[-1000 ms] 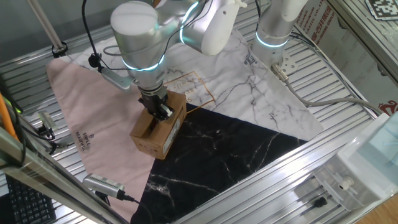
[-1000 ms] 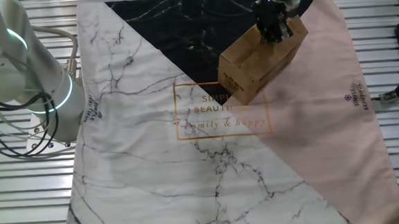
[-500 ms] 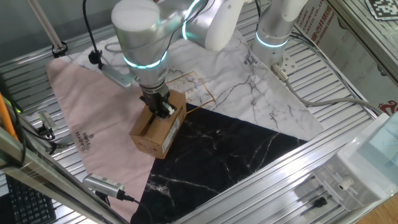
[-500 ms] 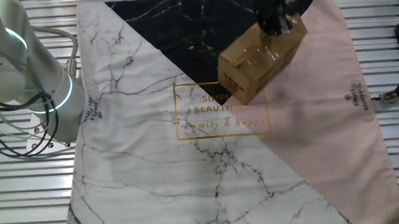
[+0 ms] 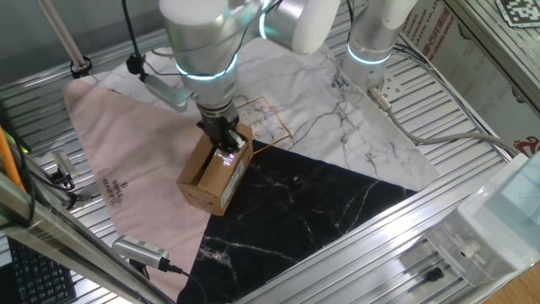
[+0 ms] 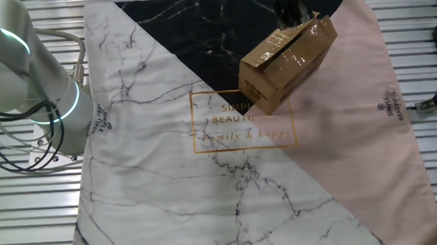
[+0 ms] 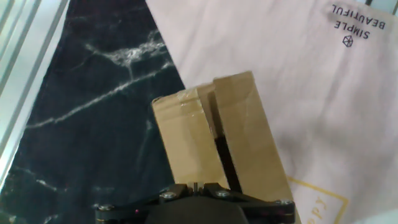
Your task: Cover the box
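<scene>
The box (image 5: 217, 175) is a small brown carton lying on the cloth where pink meets black. In the other fixed view the box (image 6: 287, 56) shows its long top flaps folded down, shiny with tape. The hand view looks down on the box (image 7: 217, 134), with a narrow dark gap between its two flaps. My gripper (image 5: 226, 142) hangs just over the box's far end, shut with nothing between its fingers. From the other side the gripper (image 6: 294, 15) sits at the carton's top edge. Only the gripper's (image 7: 196, 185) finger bases show in the hand view.
The cloth (image 5: 110, 143) has pink, white marble (image 6: 169, 179) and black marble (image 5: 295, 203) parts. A second arm's base (image 5: 371, 42) stands at the back; the same arm's base (image 6: 34, 88) is at the left in the other fixed view. A cylindrical tool (image 5: 139, 249) and cables lie front left, a clear plastic bin (image 5: 506, 211) right.
My gripper has moved from over the box's open top towards its far end and lifted slightly. The long flap has swung down over the opening.
</scene>
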You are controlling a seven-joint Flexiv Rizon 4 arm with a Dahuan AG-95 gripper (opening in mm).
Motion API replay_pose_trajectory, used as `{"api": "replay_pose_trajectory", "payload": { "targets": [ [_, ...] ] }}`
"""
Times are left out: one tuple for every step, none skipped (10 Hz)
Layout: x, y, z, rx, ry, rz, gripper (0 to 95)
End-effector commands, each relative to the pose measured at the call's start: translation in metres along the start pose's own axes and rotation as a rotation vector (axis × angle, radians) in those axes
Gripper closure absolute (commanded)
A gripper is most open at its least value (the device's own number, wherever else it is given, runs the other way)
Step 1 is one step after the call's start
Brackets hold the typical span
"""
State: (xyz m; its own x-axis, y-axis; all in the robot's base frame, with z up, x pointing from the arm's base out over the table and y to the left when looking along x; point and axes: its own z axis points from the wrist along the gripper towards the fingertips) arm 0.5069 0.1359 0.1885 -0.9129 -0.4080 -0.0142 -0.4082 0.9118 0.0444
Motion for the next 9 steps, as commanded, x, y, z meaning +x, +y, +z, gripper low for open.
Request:
{"api": "replay_pose_trajectory", "payload": {
  "targets": [
    [0.005,0.009,-0.01,0.011,0.021,0.005,95.0],
    [0.007,0.014,-0.013,0.014,0.033,0.011,95.0],
    [0.008,0.023,-0.017,0.017,0.049,0.022,95.0],
    [0.011,0.039,-0.019,0.019,0.058,0.032,95.0],
    [0.014,0.046,-0.02,0.025,0.059,0.025,95.0],
    [0.016,0.048,-0.02,0.021,0.057,0.025,95.0],
    [0.021,0.051,-0.02,0.02,0.056,0.01,95.0],
    [0.023,0.051,-0.019,0.017,0.053,-0.001,95.0],
    [0.024,0.052,-0.019,0.014,0.054,-0.006,95.0]
  ]
}}
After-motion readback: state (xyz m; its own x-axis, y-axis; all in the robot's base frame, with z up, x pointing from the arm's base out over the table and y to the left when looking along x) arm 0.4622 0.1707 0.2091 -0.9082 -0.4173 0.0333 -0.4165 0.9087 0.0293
